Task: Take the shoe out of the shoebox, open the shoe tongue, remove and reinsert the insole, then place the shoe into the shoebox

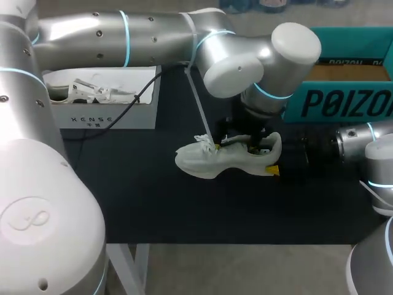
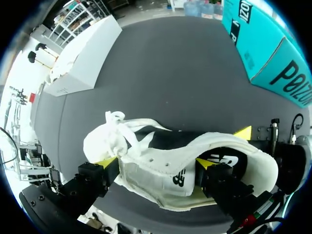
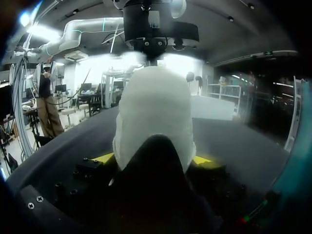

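A white shoe (image 1: pixel 224 158) lies on its sole on the black table (image 1: pixel 141 196), toe to the left, laces loose at the front. My left gripper (image 1: pixel 245 136) comes down over its middle. In the left wrist view the left gripper (image 2: pixel 155 162) is open, and its yellow tips straddle the shoe (image 2: pixel 161 170) at the tongue. My right gripper (image 1: pixel 281 161) comes in from the right at the heel. In the right wrist view both yellow tips of the right gripper (image 3: pixel 153 159) press the heel of the shoe (image 3: pixel 153 112) from two sides.
A white shoebox (image 1: pixel 104 114) holding another white shoe (image 1: pixel 92 92) stands at the back left. An open teal shoebox (image 1: pixel 344 101) stands at the back right, close behind my right arm. A black cable (image 1: pixel 132 104) hangs from my left arm across the front of the white box.
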You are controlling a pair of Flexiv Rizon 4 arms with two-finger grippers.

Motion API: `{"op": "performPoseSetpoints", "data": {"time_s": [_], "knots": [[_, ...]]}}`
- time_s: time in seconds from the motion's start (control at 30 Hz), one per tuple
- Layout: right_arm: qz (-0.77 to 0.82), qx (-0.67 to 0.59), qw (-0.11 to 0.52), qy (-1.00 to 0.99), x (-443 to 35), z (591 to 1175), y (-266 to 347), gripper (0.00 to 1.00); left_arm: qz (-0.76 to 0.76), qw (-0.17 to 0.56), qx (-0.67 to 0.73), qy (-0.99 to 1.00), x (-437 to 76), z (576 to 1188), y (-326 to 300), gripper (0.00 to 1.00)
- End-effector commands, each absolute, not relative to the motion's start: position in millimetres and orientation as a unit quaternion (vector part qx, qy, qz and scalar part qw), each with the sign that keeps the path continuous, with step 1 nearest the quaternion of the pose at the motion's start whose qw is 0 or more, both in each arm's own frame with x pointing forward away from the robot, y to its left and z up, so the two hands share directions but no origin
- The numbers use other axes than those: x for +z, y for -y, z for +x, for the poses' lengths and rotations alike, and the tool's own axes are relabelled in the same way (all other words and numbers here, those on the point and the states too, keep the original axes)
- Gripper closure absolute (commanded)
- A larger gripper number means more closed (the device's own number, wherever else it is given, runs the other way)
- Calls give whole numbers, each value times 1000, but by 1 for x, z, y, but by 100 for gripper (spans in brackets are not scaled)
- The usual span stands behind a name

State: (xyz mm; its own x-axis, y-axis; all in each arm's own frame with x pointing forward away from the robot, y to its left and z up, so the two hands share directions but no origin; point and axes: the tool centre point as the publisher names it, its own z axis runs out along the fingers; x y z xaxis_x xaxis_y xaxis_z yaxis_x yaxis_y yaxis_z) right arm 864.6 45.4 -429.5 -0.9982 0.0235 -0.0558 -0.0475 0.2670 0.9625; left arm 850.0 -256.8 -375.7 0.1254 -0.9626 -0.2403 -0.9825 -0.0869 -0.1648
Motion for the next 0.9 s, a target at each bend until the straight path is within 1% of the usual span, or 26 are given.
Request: {"op": "performPoseSetpoints", "data": {"time_s": [0.03,0.1,0.17,0.23,0.27,0.3,0.33,0.5,0.57,0.63,0.77,0.9], "knots": [[-7,605,30,-796,-435,865,-47,100,-736,150,38,-659,-375,848,259,51],[-7,605,30,-796,-435,865,-47,100,-735,154,37,-660,-373,847,258,75],[-7,605,30,-796,-435,865,-47,100,-734,156,37,-660,-371,847,258,82],[-7,605,30,-796,-435,865,-47,100,-734,158,36,-660,-370,846,257,82],[-7,605,30,-796,-435,865,-47,100,-733,158,36,-660,-369,846,257,83],[-7,605,30,-796,-435,865,-47,100,-733,159,36,-660,-369,846,257,88],[-7,605,30,-796,-435,865,-47,100,-733,160,35,-661,-368,846,257,100],[-7,605,30,-796,-435,865,-47,100,-732,164,35,-661,-364,843,253,100],[-7,605,30,-796,-435,865,-47,100,-732,166,34,-660,-362,843,251,94],[-7,605,30,-796,-435,865,-47,100,-733,169,32,-658,-359,843,247,95],[-7,605,30,-796,-435,865,-47,100,-738,172,25,-652,-351,842,239,93],[-7,605,30,-796,-435,865,-47,100,-744,175,17,-645,-343,841,228,87]]}}
